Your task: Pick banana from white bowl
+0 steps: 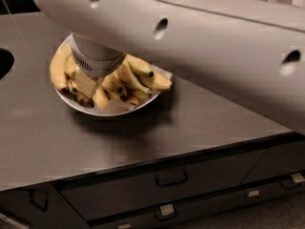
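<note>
My gripper (pixel 89 82) sits low in the white bowl (pixel 138 106), hemmed in by bananas (pixel 138 73) on both sides. The arm (pixel 190 37) (bulky, spanning overhead) blocks access from above. I see open counter (pixel 200 123) right of the bowl.

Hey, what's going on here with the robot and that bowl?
A robot arm reaches down over the white bowl on the grey counter. Its end effector sits low among the bananas, left of the bowl's middle. No banana is out of the bowl yet.
</note>
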Robot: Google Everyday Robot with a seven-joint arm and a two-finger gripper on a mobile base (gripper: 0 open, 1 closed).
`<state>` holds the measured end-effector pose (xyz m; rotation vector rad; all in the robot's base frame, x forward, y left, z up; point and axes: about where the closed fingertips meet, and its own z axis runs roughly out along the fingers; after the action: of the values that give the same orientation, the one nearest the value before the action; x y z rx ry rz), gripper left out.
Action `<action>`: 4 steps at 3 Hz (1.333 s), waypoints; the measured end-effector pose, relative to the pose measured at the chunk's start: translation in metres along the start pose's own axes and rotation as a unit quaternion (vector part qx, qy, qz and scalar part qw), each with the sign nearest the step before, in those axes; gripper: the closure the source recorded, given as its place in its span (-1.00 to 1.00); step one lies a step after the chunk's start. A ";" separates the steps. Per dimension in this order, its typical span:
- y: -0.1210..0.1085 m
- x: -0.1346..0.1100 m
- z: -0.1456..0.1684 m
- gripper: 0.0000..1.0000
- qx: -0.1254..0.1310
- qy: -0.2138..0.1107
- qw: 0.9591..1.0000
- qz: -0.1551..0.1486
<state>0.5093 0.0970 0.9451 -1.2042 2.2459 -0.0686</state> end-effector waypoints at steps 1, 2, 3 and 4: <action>0.000 0.003 0.007 0.10 0.011 0.010 1.000 0.010; 0.001 0.003 0.008 0.56 0.016 0.012 1.000 0.012; 0.000 0.001 0.005 0.98 0.016 0.012 1.000 0.012; -0.007 -0.001 -0.013 1.00 0.012 -0.028 1.000 -0.002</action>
<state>0.5085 0.0910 0.9581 -1.1849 2.1880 -0.0620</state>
